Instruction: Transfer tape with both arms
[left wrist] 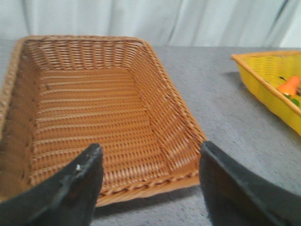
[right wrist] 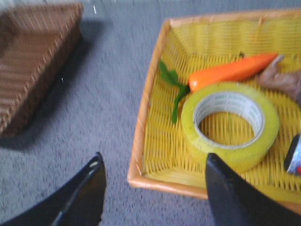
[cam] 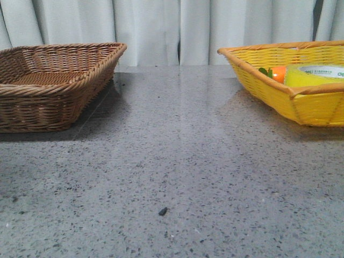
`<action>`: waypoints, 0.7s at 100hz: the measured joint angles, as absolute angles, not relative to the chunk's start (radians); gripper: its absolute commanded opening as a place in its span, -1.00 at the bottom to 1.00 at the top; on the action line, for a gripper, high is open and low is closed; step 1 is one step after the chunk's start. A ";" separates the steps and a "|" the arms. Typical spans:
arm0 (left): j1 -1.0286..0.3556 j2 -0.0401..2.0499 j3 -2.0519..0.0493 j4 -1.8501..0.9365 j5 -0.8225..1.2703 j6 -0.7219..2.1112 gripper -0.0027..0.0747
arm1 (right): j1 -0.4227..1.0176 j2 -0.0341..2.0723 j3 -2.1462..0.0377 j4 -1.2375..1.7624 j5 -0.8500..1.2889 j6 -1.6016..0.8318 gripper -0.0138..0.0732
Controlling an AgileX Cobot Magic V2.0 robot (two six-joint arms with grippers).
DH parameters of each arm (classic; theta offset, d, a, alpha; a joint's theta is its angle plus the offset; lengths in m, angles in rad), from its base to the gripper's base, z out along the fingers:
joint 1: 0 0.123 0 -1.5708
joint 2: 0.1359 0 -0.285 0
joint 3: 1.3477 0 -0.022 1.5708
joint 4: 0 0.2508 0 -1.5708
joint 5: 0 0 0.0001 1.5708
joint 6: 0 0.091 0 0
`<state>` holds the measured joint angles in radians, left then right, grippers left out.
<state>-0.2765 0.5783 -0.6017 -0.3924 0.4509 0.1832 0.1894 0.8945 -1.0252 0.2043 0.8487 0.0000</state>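
Observation:
The tape [right wrist: 230,125], a thick yellow roll with a white core, lies flat in the yellow basket [right wrist: 146,103]. In the front view the tape [cam: 314,75] shows just above the rim of the yellow basket [cam: 279,99] at the right. My right gripper [right wrist: 153,162] is open and empty, above the basket's near corner, short of the tape. My left gripper [left wrist: 148,150] is open and empty, over the near edge of the brown wicker basket [left wrist: 94,108]. Neither arm shows in the front view.
An orange carrot [right wrist: 230,73] with green leaves lies beside the tape, also seen in the front view [cam: 278,74]. A brownish object [right wrist: 282,82] and a small can [right wrist: 294,155] lie in the yellow basket. The brown basket [cam: 48,86] stands at the left on the grey table [cam: 172,161].

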 measured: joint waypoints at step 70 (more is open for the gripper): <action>-0.319 0.589 -0.602 -0.394 0.505 0.183 0.06 | 0.189 1.564 -1.266 0.095 0.964 0.000 -0.30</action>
<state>-0.3188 0.5888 -0.6017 -0.3941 0.5049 0.1832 0.1894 1.5638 -1.2661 0.0946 0.9635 0.0000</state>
